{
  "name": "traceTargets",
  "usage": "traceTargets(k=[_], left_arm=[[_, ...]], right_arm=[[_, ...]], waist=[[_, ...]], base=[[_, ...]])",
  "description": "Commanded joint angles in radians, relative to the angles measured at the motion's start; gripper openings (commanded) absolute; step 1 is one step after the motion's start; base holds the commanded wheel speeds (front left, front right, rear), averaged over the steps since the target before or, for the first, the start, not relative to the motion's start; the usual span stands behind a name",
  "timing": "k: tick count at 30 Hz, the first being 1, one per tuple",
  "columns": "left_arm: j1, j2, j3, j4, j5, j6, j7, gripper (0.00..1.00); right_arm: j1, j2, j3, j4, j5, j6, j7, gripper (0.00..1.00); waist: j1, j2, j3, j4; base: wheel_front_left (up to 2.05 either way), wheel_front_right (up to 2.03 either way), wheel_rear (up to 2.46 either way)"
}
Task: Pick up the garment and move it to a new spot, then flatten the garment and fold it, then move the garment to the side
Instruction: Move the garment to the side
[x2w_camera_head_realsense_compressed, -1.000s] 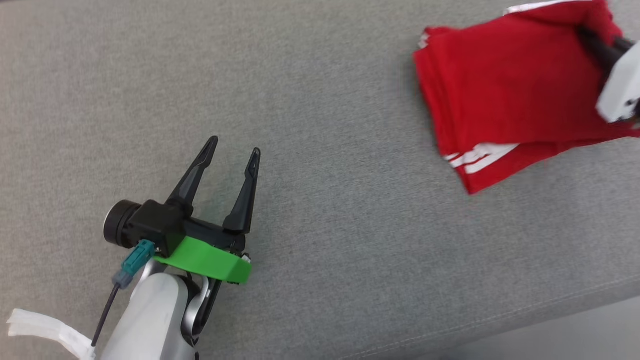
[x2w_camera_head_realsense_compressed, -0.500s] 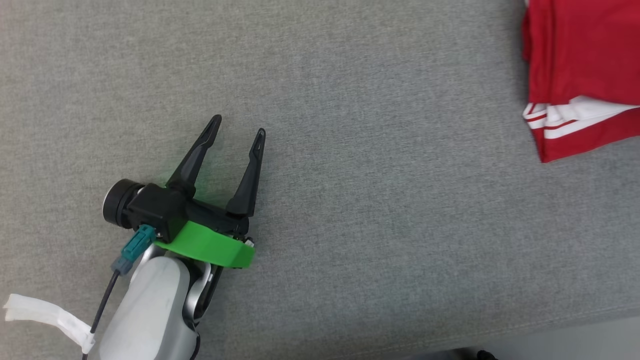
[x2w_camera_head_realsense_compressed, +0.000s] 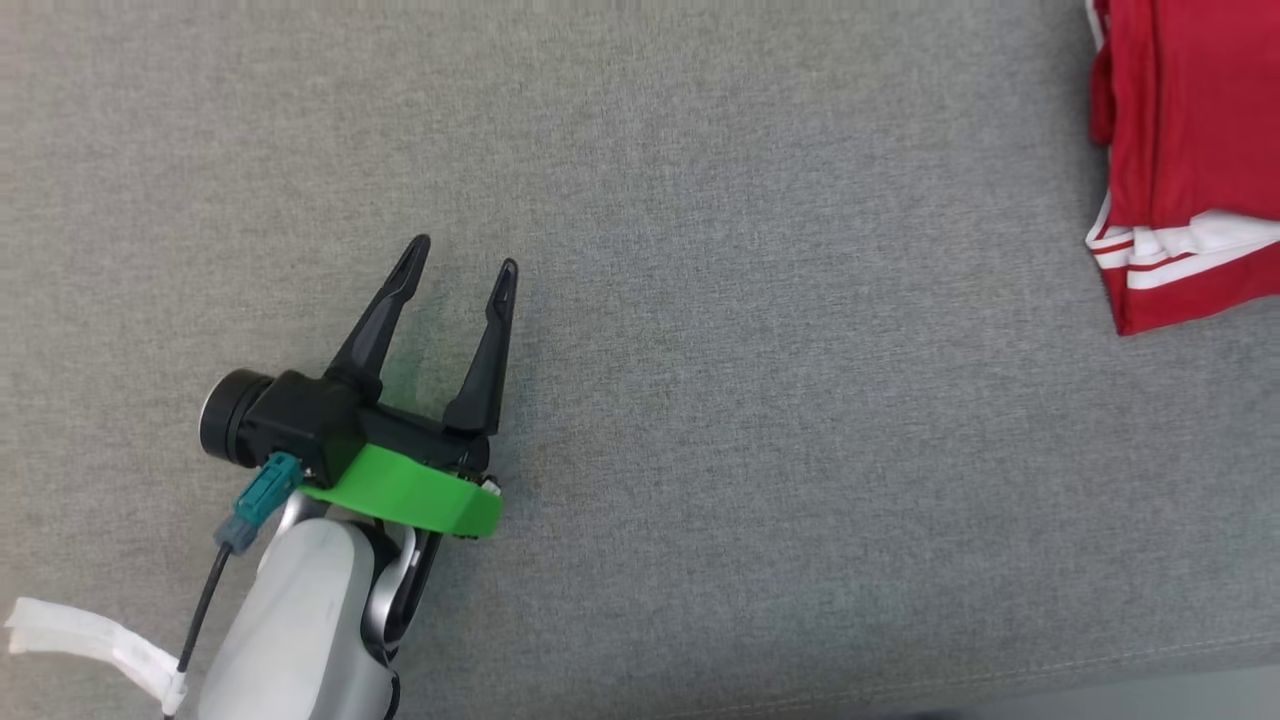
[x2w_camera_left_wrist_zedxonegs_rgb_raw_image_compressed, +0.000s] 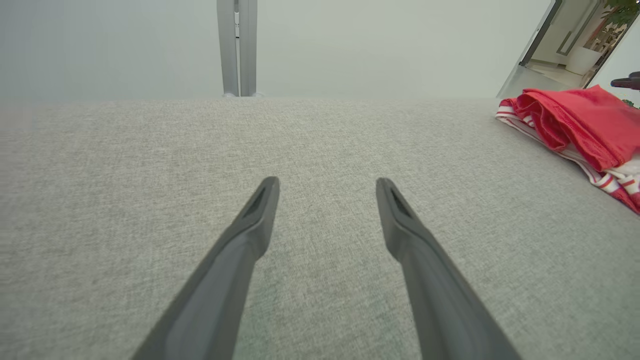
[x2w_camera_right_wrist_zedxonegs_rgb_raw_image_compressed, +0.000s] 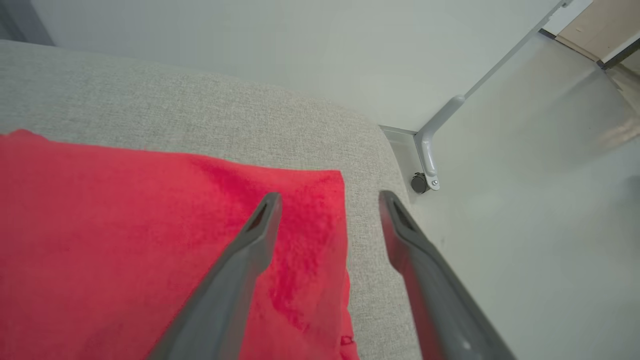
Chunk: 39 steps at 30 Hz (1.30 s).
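The right gripper (x2w_camera_right_wrist_zedxonegs_rgb_raw_image_compressed: 328, 196) holds its jaws wide apart and empty over the edge of the folded red garment with white stripes (x2w_camera_right_wrist_zedxonegs_rgb_raw_image_compressed: 125, 225), which lies near a corner of the grey fabric-covered worktop (x2w_camera_head_realsense_compressed: 750, 400). The left gripper (x2w_camera_head_realsense_compressed: 463, 254) gapes equally, empty, over bare worktop well apart from it. The move aside looks finished, so next the right arm need only lift clear without snagging the fold.
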Motion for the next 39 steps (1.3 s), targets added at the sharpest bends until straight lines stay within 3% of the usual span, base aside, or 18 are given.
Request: traceTargets(k=[1,6,10,18,27,39], left_arm=[[0.023,0.001,0.009,0.003,-0.007,-0.003,-0.002,1.00],[0.059,-0.007,0.043,0.005,-0.011,-0.003,-0.003,1.00],[0.097,-0.012,0.097,-0.002,-0.013,0.002,-0.002,1.00],[0.201,-0.011,0.226,-0.036,-0.011,0.032,-0.002,1.00],[0.325,-0.036,0.307,-0.058,-0.021,0.030,-0.002,1.00],[0.406,-0.052,0.320,-0.021,0.015,0.019,-0.003,1.00]], right_arm=[[-0.011,0.008,0.004,0.014,-0.013,-0.001,-0.030,1.00],[-0.004,0.044,0.010,0.011,-0.044,-0.001,-0.176,1.00],[0.048,0.086,0.003,-0.051,-0.053,-0.001,-0.216,1.00],[0.268,0.153,-0.175,-0.321,-0.119,-0.001,-0.220,1.00],[0.625,0.283,-0.376,-0.560,-0.201,-0.001,-0.220,1.00],[0.943,0.466,-0.527,-0.705,-0.342,-0.001,-0.220,1.00]], waist=[[-0.0001,0.0000,-0.057,-0.010],[-0.0001,0.0000,-0.155,-0.017],[-0.0001,0.0000,-0.241,-0.020],[-0.0001,0.0000,-0.369,-0.028],[-0.0001,0.0000,-0.493,-0.013],[-0.0001,0.0000,-0.563,0.013]], base=[[0.00,0.00,0.00],[0.00,0.00,0.00],[0.00,0.00,0.00],[0.00,0.00,0.00],[0.00,0.00,0.00],[0.00,0.00,0.00]])
